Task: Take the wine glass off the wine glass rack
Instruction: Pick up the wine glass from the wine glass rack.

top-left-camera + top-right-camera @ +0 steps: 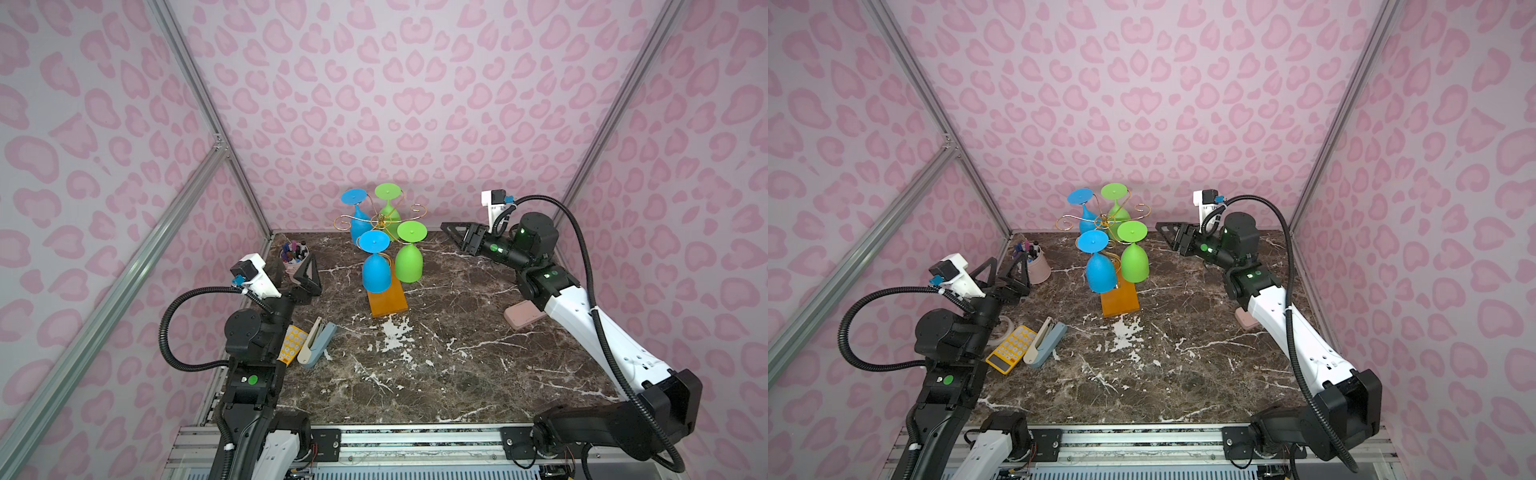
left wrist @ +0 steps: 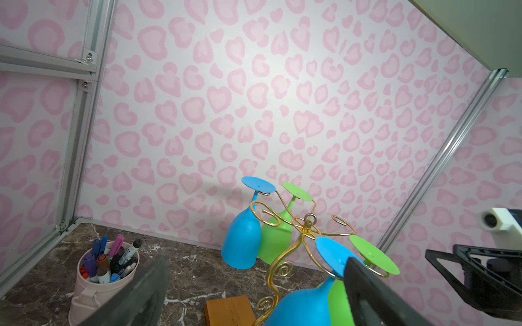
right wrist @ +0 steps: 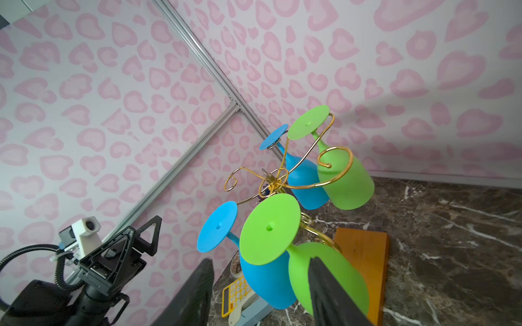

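The wine glass rack (image 1: 380,222) is a gold wire stand on an orange wooden base (image 1: 386,303) at the back middle of the table. Several wine glasses hang upside down from its arms: a blue one (image 1: 376,274) and a green one (image 1: 409,264) in front, with a blue one (image 1: 359,224) and a green one (image 1: 388,208) behind. My right gripper (image 1: 453,232) hovers to the right of the rack at foot height, open and touching nothing; the front green glass (image 3: 324,271) lies just ahead of its fingers. My left gripper (image 1: 309,276) is open and empty, left of the rack.
A pink cup of markers (image 1: 295,259) stands at the back left beside my left gripper. A stapler (image 1: 318,343) and a yellow calculator (image 1: 1011,347) lie at the left. A pink flat object (image 1: 523,316) lies under my right arm. Walls close in on three sides.
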`<state>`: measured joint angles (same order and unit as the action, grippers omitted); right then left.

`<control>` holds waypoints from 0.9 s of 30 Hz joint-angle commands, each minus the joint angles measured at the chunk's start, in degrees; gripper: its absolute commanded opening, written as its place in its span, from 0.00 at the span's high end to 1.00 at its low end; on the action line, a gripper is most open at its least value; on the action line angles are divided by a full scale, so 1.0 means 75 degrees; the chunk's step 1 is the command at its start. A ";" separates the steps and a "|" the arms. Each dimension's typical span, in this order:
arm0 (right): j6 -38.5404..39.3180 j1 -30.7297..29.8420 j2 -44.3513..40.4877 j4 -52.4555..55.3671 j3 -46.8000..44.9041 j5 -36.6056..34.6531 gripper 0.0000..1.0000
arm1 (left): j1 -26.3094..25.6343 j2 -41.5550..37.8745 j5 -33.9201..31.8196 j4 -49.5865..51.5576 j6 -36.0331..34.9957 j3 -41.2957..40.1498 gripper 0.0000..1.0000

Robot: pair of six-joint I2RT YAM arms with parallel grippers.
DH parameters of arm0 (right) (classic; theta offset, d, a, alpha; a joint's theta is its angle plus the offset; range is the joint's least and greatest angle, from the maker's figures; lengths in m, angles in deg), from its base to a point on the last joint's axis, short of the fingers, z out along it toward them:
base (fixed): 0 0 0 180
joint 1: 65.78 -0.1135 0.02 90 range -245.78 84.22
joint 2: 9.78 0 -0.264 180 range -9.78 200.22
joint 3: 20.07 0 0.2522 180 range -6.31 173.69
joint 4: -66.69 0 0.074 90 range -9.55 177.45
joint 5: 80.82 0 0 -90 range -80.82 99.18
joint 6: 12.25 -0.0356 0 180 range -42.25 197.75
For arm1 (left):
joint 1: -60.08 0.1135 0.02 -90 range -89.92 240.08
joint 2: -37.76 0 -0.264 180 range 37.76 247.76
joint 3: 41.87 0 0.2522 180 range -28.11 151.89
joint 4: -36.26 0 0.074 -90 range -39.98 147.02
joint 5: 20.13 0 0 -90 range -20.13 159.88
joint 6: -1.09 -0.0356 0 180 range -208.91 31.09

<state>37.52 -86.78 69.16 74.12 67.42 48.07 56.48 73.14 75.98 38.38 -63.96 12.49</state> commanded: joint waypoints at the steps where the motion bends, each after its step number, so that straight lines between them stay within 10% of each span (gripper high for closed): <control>1: -0.0941 0.0036 0.0262 0.0217 0.0196 0.0603 0.47 | 0.0010 -0.0017 0.0219 -0.0036 -0.0136 0.0095 0.03; 27: -0.3680 -0.0047 0.2046 -0.2219 0.0457 0.1619 0.65 | 0.0011 -0.0170 0.0767 0.0380 -0.0701 0.0083 0.03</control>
<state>12.50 -87.04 83.83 61.88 70.59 58.74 56.48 71.74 80.60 41.64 -68.35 12.71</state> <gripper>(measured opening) 0.364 0.973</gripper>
